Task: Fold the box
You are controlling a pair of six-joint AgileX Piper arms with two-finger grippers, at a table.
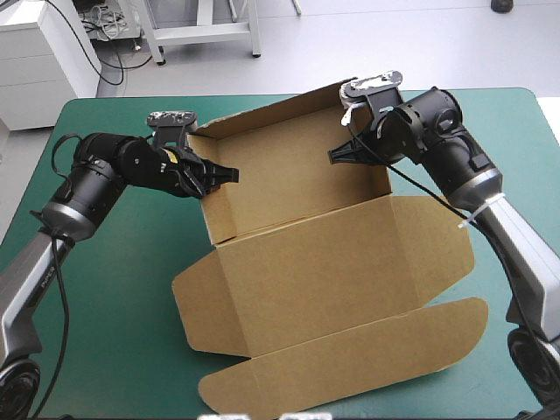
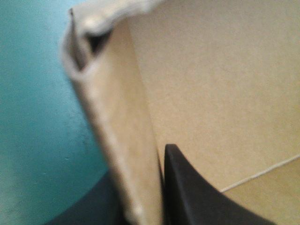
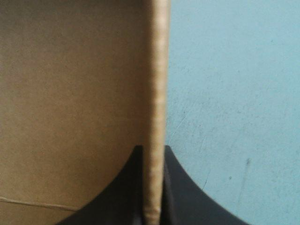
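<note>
The brown box is held up as an open tray over the middle of the table, walls raised, its lid sloping down toward the near edge. My left gripper is shut on the box's left wall, one black finger inside the tray and one outside. My right gripper is shut on the right wall, which runs straight between its fingers. In both wrist views the tray's brown inside lies on one side of the wall and the teal-green cover on the other.
The lid's long tuck flap reaches almost to the near table edge. Bare teal-green cover lies left of the box and to its right.
</note>
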